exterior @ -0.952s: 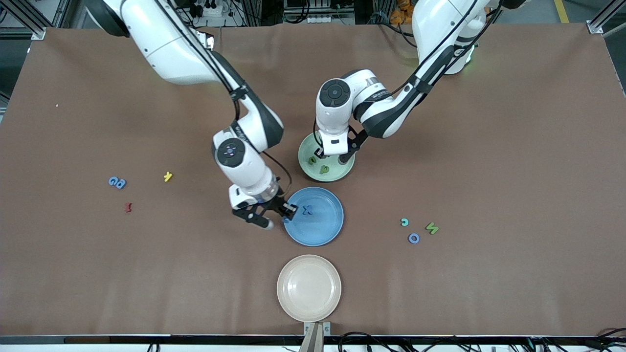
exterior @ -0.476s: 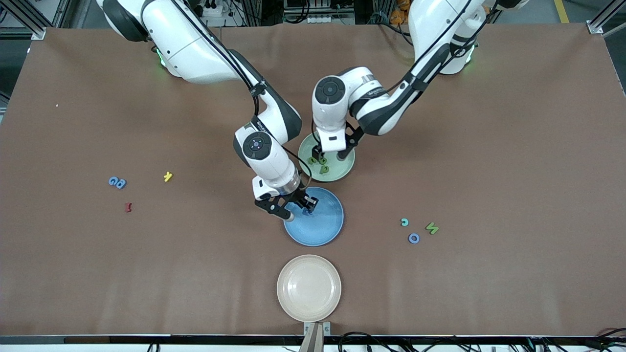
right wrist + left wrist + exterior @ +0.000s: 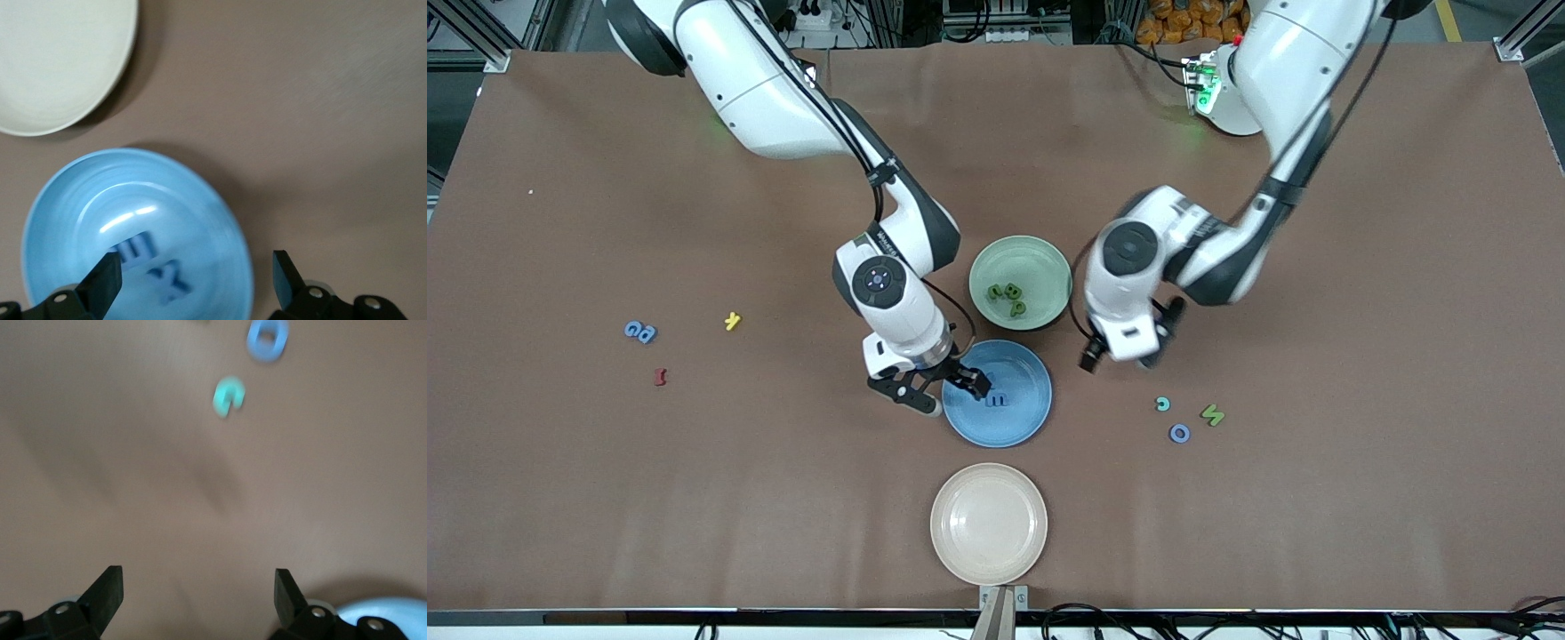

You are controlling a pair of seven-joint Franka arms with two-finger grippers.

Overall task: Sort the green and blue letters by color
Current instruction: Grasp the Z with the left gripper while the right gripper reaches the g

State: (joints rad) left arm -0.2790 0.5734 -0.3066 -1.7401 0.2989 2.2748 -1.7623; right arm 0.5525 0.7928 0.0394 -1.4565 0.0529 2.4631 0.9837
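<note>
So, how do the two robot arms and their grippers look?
Both arms have glossy white shells with dark grey joint sections, a round dark cap at each wrist and black cables along the links. The left gripper and the right gripper have black jaws. A green light glows at the left arm's base.

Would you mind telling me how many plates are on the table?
3: a green plate farthest from the front camera, a blue plate in the middle, a cream plate nearest.
</note>
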